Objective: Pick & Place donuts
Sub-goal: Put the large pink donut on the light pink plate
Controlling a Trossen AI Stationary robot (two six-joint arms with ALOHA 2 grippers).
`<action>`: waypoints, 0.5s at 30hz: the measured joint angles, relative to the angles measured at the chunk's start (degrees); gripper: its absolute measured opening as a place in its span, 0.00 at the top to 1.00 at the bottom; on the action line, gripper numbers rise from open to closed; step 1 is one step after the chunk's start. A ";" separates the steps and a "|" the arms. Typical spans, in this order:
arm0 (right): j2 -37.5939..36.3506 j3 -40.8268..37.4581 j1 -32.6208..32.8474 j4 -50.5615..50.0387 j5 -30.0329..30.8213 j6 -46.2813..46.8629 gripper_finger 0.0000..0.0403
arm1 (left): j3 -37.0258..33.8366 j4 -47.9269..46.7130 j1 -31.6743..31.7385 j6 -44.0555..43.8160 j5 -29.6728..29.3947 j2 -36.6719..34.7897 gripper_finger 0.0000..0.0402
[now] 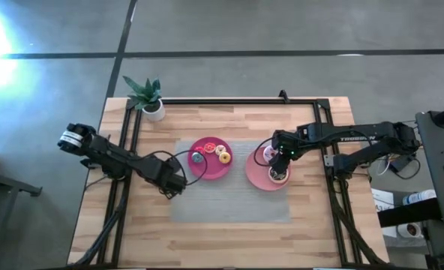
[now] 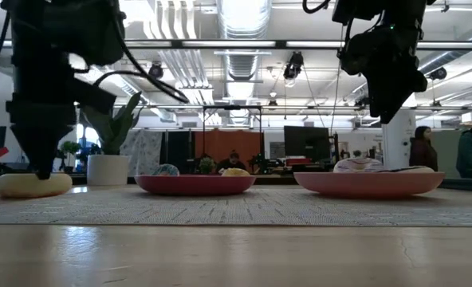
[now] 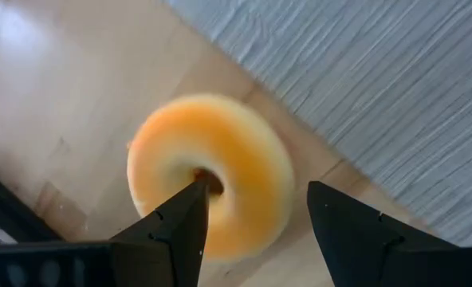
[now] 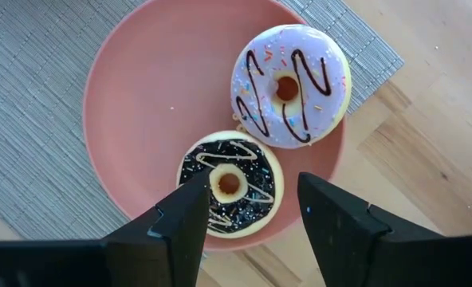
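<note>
An orange-yellow donut (image 3: 220, 171) lies flat on the wood beside the grey mat's edge, and shows in the low view (image 2: 30, 185). My left gripper (image 3: 256, 191) (image 1: 177, 182) is low over it and open. One fingertip (image 3: 198, 191) is at its hole, the other outside the ring. My right gripper (image 4: 252, 179) (image 2: 387, 108) hangs open well above the right pink plate (image 4: 140, 104). That plate carries a lilac-iced donut (image 4: 290, 84) and a dark-iced donut (image 4: 230, 191). The left pink plate (image 1: 207, 172) carries several small donuts (image 1: 222, 155). My left gripper comes at the orange-yellow donut from above, pointing down, its fingers on either side of one part of the ring (image 3: 260, 171). I cannot tell whether the fingers touch it. The donut lies flat on the wood.
A grey mat (image 1: 229, 199) lies under both plates in the middle of the table. A potted plant (image 1: 148, 97) stands at the far left corner. Black frame rails (image 1: 229, 100) run along the far edge and both sides. People stand in the room behind.
</note>
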 joint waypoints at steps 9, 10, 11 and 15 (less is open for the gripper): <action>0.00 -0.02 0.00 0.07 0.12 -0.02 0.54 | -5.97 6.61 0.04 0.66 4.34 -0.01 0.53; 0.00 -0.02 0.00 0.08 0.12 -0.02 0.54 | -6.50 7.52 0.07 0.70 4.69 -0.09 0.53; 0.00 -0.02 0.00 0.09 0.13 -0.02 0.54 | -7.02 8.15 0.06 0.59 4.73 -0.12 0.53; 0.00 -0.04 0.00 0.09 0.12 0.31 0.54 | -8.29 9.22 0.04 -0.12 3.97 -0.09 0.54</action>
